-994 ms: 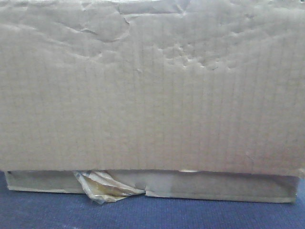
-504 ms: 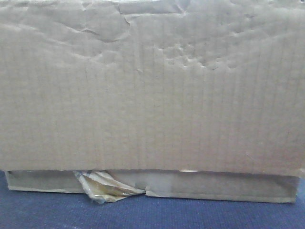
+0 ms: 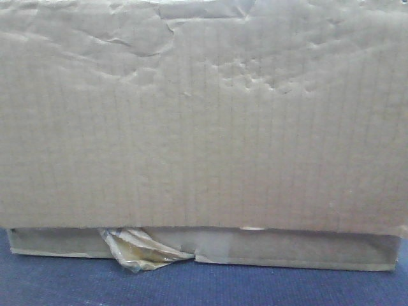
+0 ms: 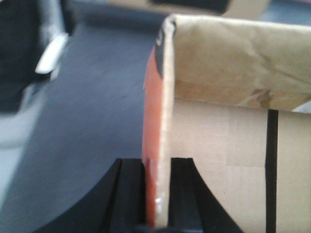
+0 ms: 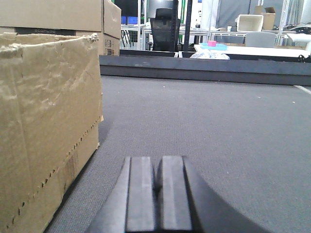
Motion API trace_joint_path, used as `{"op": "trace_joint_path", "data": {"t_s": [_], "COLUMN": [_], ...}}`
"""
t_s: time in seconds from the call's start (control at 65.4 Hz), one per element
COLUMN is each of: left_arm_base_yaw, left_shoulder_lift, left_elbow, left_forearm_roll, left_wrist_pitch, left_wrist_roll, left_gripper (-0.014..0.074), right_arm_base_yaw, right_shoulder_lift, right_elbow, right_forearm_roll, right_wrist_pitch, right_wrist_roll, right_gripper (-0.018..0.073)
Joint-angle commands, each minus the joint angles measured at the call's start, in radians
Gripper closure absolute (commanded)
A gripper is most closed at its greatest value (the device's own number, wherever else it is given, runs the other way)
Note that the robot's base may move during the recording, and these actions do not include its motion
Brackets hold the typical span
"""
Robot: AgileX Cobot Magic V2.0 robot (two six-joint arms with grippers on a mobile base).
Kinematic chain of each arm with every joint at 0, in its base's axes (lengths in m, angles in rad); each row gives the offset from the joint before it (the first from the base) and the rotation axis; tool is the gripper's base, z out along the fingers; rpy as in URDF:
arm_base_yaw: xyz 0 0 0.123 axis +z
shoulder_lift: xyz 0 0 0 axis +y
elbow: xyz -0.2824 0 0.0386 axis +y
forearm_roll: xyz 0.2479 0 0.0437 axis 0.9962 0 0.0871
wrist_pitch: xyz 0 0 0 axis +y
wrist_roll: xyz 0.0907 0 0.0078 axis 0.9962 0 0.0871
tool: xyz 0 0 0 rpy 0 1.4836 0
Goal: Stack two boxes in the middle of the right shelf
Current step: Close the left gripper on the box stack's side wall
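Note:
A dented tan cardboard box (image 3: 204,115) fills the front view, with a yellowish tape scrap (image 3: 143,252) under its lower edge. In the left wrist view my left gripper (image 4: 156,162) is shut on an upright box wall (image 4: 165,97) whose left face is orange-red; tan cardboard (image 4: 233,58) continues to its right. My right gripper (image 5: 156,162) is shut on nothing, low over the grey fabric surface (image 5: 218,136), with a worn box (image 5: 43,121) just to its left and apart from it. The shelf is out of view.
A dark raised ledge (image 5: 204,68) ends the fabric surface ahead of the right gripper. More cartons (image 5: 58,19) stand behind the worn box. An office chair (image 5: 163,29) and tables lie far back. A white object (image 4: 51,53) sits left of the held wall.

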Motion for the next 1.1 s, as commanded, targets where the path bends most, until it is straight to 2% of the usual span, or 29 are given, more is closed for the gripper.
{"op": "trace_joint_path", "data": {"t_s": [0.0, 0.138, 0.29, 0.443, 0.504, 0.581, 0.703, 0.764, 0.887, 1.085], "left_arm_base_yaw": [-0.090, -0.241, -0.393, -0.509, -0.544, -0.583, -0.624, -0.633, -0.633, -0.633], "left_shoulder_lift": [-0.012, -0.012, -0.008, -0.008, -0.008, -0.008, -0.008, -0.008, 0.005, 0.039], "left_elbow": [-0.054, -0.065, -0.013, 0.124, 0.195, 0.273, 0.391, 0.445, 0.535, 0.580], "left_forearm_roll": [0.048, 0.157, 0.213, 0.276, 0.315, 0.324, 0.324, 0.322, 0.306, 0.301], "left_wrist_pitch": [-0.010, -0.010, -0.010, -0.010, -0.010, -0.010, -0.010, -0.054, -0.101, -0.122], "left_wrist_roll": [-0.134, -0.251, -0.345, -0.424, -0.458, -0.492, -0.519, -0.521, -0.521, -0.509], "left_gripper": [0.0707, 0.0707, 0.0707, 0.0707, 0.0707, 0.0707, 0.0707, 0.0707, 0.0707, 0.0707], "right_arm_base_yaw": [-0.005, -0.005, -0.005, -0.005, -0.005, -0.005, -0.005, -0.005, -0.005, -0.005], "right_shoulder_lift": [-0.003, -0.003, -0.003, -0.003, -0.003, -0.003, -0.003, -0.003, -0.003, -0.003], "right_elbow": [-0.001, -0.001, -0.001, -0.001, -0.001, -0.001, -0.001, -0.001, -0.001, -0.001], "right_forearm_roll": [0.004, 0.004, 0.004, 0.004, 0.004, 0.004, 0.004, 0.004, 0.004, 0.004], "right_wrist_pitch": [-0.016, -0.016, -0.016, -0.016, -0.016, -0.016, -0.016, -0.016, -0.016, -0.016], "right_wrist_roll": [-0.004, -0.004, -0.004, -0.004, -0.004, -0.004, -0.004, -0.004, -0.004, -0.004], "right_gripper": [0.0721, 0.0721, 0.0721, 0.0721, 0.0721, 0.0721, 0.0721, 0.0721, 0.0721, 0.0721]}}
